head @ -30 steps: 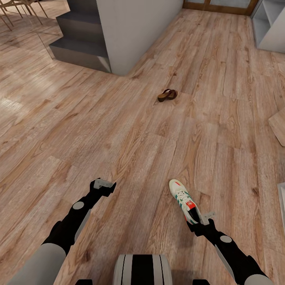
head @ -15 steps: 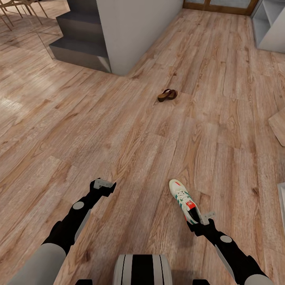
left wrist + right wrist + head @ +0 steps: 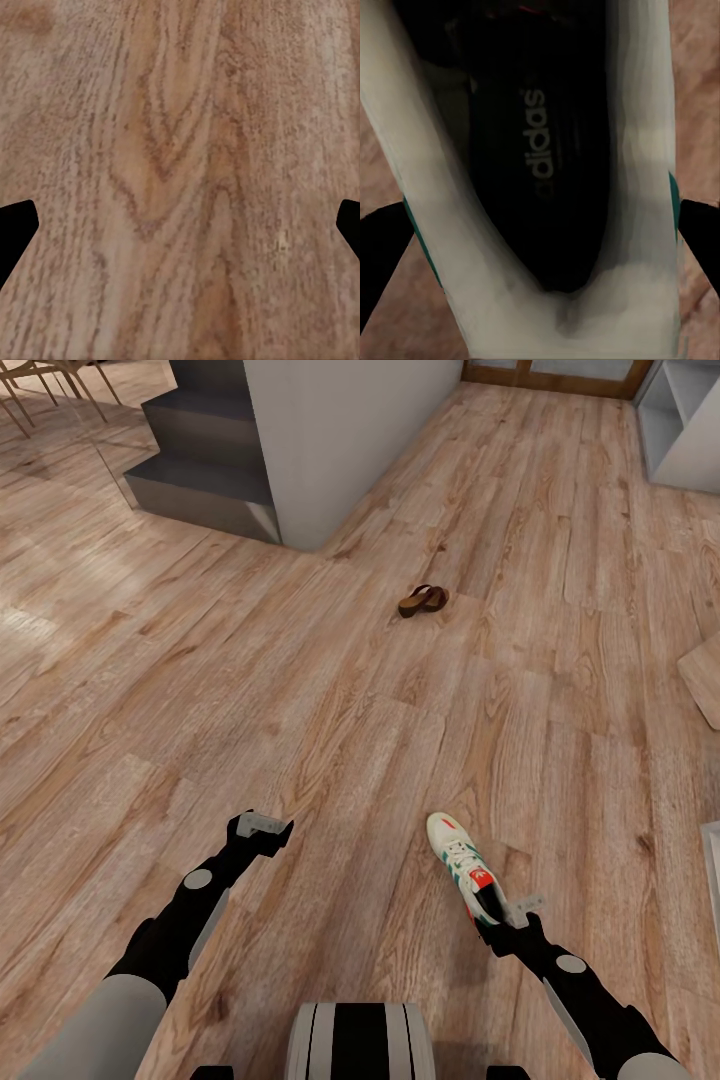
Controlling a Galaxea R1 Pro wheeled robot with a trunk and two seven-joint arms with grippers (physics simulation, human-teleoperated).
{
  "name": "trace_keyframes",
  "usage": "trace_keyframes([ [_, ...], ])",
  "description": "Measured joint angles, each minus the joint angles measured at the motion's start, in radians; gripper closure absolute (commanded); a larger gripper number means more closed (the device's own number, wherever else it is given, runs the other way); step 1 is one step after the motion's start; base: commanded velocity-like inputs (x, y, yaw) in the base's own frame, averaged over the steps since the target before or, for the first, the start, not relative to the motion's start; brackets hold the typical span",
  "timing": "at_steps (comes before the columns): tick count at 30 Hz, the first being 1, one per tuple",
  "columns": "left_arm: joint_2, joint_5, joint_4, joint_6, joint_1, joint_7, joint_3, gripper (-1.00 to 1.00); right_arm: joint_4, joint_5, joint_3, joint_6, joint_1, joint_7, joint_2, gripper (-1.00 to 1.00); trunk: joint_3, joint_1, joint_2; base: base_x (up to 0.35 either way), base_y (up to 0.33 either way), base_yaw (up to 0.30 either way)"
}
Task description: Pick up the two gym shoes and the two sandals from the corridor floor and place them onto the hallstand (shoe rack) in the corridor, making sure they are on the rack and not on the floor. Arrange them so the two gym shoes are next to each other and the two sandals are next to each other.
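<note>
Nearest: right gripper (image 3: 512, 916), at the heel of a gym shoe (image 3: 465, 863) lying on the floor (image 3: 330, 690). In the right wrist view the fingers (image 3: 379, 247) straddle the shoe (image 3: 540, 187) at its heel end, one on each outer side, looking down into the dark inside; whether they press the sides or only flank them I cannot tell.

- Risk, grip: the heel collar is likely soft and may fold, so the shoe could slip or tip toe-down on lifting. A hold at the heel alone leaves the long toe end hanging.
- Risk, contact: fingertips sit low, close to the boards; scraping the floor is possible.

Farther forward than it: left gripper (image 3: 262, 827), over bare floor, fingers (image 3: 15, 232) spread wide, holding nothing.

Middle distance: one brown sandal (image 3: 423, 600) on the floor, well apart from the shoe.

Far right corner: pale-grey hallstand (image 3: 680, 420), partly cut off by the frame. Open compartments visible; what shows of them holds nothing. Distance to it from the shoe is long, so a weak grip risks a drop during the drive.

Far left: grey steps (image 3: 200, 470), white wall (image 3: 340, 430), chair legs (image 3: 50, 385).
</note>
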Motion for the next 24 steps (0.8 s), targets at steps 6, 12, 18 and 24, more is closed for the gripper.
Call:
trace_keyframes([
  [6,0.0,0.0,-0.001,0.0,0.0,0.0,0.0,-1.0,0.0,0.0,0.001,0.0,0.0,0.0,0.0,1.0,0.0,0.0,0.0,0.0,0.0,0.0],
  [12,0.0,0.0,-0.002,0.0,0.0,0.0,0.0,-1.0,0.0,0.0,0.001,0.0,0.0,0.0,0.0,1.0,0.0,0.0,0.0,0.0,0.0,0.0],
  [18,0.0,0.0,-0.002,0.0,0.0,0.0,0.0,-1.0,0.0,0.0,0.001,0.0,0.0,0.0,0.0,1.0,0.0,0.0,0.0,0.0,0.0,0.0],
  [24,0.0,0.0,-0.003,0.002,0.0,0.0,0.0,-1.0,-0.001,-0.001,0.0,0.0,0.0,0.0,0.0,1.0,0.004,-0.001,0.0,0.0,0.0,0.0],
])
